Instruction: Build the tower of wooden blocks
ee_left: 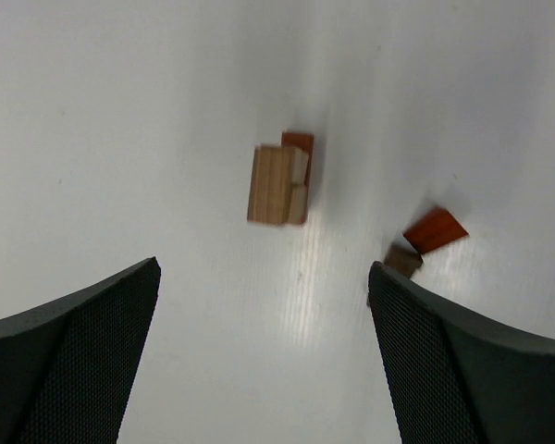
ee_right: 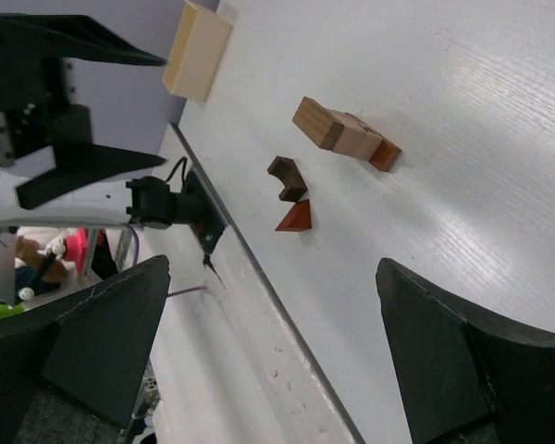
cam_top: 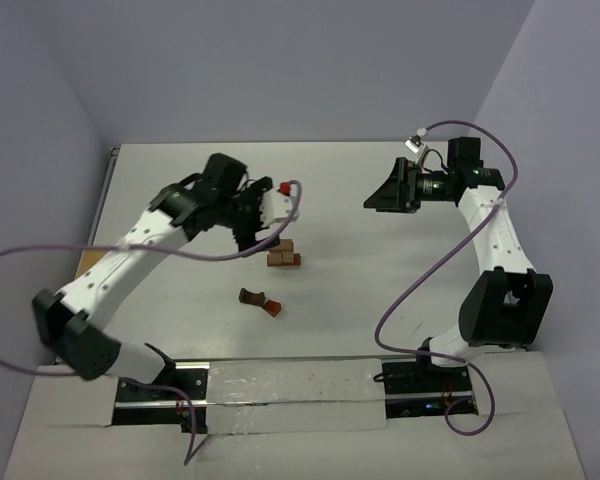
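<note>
Top external view gives us a cluster of small tan and reddish-brown wooden blocks (cam_top: 283,253) lying on the white table (cam_top: 400,290), just beside our left gripper (cam_top: 246,236), whose fingers are spread with nothing between them. Nearer us, a dark brown notched block (cam_top: 250,296) sits just beside a reddish wedge (cam_top: 272,307). Our right gripper (cam_top: 380,188) hangs well apart to the right, likewise spread and empty. A pale wooden tray (ee_right: 196,51) rests at the table's edge.
</note>
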Available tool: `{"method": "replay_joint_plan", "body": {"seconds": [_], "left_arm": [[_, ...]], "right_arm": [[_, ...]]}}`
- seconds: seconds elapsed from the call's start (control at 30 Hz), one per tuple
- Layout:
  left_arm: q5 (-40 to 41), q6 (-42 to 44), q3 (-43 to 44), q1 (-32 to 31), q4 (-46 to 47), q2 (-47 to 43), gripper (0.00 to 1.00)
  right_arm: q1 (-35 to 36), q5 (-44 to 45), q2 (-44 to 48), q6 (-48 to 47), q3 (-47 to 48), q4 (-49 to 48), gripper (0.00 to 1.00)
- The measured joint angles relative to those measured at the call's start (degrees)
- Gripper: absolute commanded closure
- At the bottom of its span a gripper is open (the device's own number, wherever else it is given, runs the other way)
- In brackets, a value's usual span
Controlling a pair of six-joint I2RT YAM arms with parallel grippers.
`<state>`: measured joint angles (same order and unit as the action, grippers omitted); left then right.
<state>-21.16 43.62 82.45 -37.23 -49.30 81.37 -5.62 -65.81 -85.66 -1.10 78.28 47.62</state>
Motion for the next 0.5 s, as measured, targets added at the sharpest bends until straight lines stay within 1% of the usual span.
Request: {"method": "replay_joint_plan", "body": {"seconds": [0.03, 0.13, 0.2, 0.27, 0.33, 0.4, 0.5], "left_arm": [[-0.7, 1.0, -2.6, 1.2, -0.3, -3.8, 0.04], [-2.0, 3.2, -7.0, 2.7, -2.6, -8.2, 0.11], [-3.2, 5.1, -13.5, 2.7, 1.1, -10.1, 0.15], [-3.4, 6.8, -22.4, 2.7, 0.8, -11.3, 0.18], [-3.2, 8.1, -29.3, 2.8, 0.4, -10.9, 0.23], [-3.1, 9.4, -32.6, 2.8, 0.1, -9.9, 0.26], [-2.9, 10.9, -33.1, 2.4, 1.2, -8.6, 0.28]], "right_arm": [[0.7, 0.8, 0.1, -0.3, 0.0, 0.0, 0.0], [2.2, 2.2, 0.4, -0.6, 0.0, 0.0, 0.0], [3.5, 3.7, 0.6, -0.7, 0.0, 0.0, 0.0], [4.4, 5.1, 0.6, -0.9, 0.0, 0.1, 0.0], [5.1, 6.4, 0.6, -1.1, 0.0, 0.2, 0.0], [5.3, 7.4, 0.6, -1.4, 0.0, 0.3, 0.0], [5.3, 8.9, 0.6, -1.5, 0.0, 0.6, 0.0]]}}
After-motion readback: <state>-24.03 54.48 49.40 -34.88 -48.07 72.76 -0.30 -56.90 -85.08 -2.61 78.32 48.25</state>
